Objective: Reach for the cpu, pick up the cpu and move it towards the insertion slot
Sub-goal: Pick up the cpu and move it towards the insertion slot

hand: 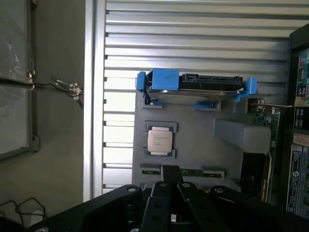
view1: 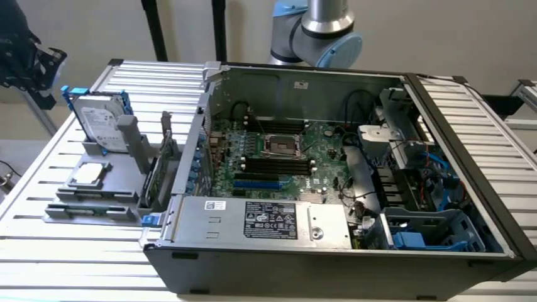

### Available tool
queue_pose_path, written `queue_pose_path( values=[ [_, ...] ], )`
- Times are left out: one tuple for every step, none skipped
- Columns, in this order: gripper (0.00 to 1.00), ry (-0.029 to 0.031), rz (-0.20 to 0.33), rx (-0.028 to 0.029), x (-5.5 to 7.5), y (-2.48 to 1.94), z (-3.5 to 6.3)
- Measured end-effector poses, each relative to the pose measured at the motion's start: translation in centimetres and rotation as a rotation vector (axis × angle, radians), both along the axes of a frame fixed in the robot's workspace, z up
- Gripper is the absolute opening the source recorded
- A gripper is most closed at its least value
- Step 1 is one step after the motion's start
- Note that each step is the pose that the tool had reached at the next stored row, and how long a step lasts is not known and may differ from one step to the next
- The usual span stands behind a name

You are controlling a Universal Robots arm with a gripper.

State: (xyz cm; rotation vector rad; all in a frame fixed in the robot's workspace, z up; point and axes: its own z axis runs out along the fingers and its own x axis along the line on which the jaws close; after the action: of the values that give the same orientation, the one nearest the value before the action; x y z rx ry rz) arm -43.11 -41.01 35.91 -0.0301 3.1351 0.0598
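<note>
The cpu (view1: 89, 174), a small silvery square chip, lies flat in a recess of the grey fixture (view1: 94, 204) on the slatted table, at the exterior view's left. The wrist view has the cpu (hand: 160, 141) from above, with my gripper (hand: 170, 170) well short of it and not touching. Its black fingers meet at the tips, shut on nothing. The insertion slot (view1: 281, 146), a square socket with a metal frame and a dark centre, sits on the motherboard inside the open computer case. My arm's joint (view1: 323, 31) rises behind the case.
A silver hard drive (view1: 100, 123) in blue brackets stands on edge at the fixture's far end, also in the wrist view (hand: 193, 87). A green card (hand: 264, 121) stands beside the fixture. The case wall (view1: 197, 138) separates fixture and motherboard. Black memory slots (view1: 273, 165) flank the socket.
</note>
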Motion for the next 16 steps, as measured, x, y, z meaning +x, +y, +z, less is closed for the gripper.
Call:
queue_pose_path(
  values=[
    [0.11,0.0001,0.0,0.0,0.0,0.02,-0.04],
    [0.11,0.0001,0.0,0.0,0.0,0.02,-0.04],
    [0.11,0.0002,0.0,-0.0001,0.0,0.02,-0.04],
    [0.12,0.0001,0.0,0.0,0.0,0.02,-0.04],
    [0.18,0.0001,0.0,0.0,0.0,0.02,-0.04],
    [0.24,0.0,0.0,0.0,0.0,0.02,-0.04],
    [0.24,0.0,0.0,0.0,0.0,0.02,-0.05],
    [0.3,0.0,0.0,0.0,0.0,0.02,-0.05],
    [0.3,0.0,0.0,0.0001,0.0,0.02,-0.06],
    [0.36,-0.0004,0.0,0.0003,0.0,0.03,-0.13],
    [0.42,-0.0004,0.0,0.0003,0.0,0.02,-0.23],
    [0.47,-0.0001,0.0,0.0001,0.0,0.02,-0.36],
    [0.47,0.0,0.0,0.0001,0.0,0.02,-0.54],
    [0.53,-0.0001,-0.001,0.0,0.0,0.02,-0.73],
    [0.53,0.0,-0.002,0.0,0.0,0.02,-0.9],
    [0.6,0.0,-0.003,0.0,0.0,0.02,-1.08]
  ],
)
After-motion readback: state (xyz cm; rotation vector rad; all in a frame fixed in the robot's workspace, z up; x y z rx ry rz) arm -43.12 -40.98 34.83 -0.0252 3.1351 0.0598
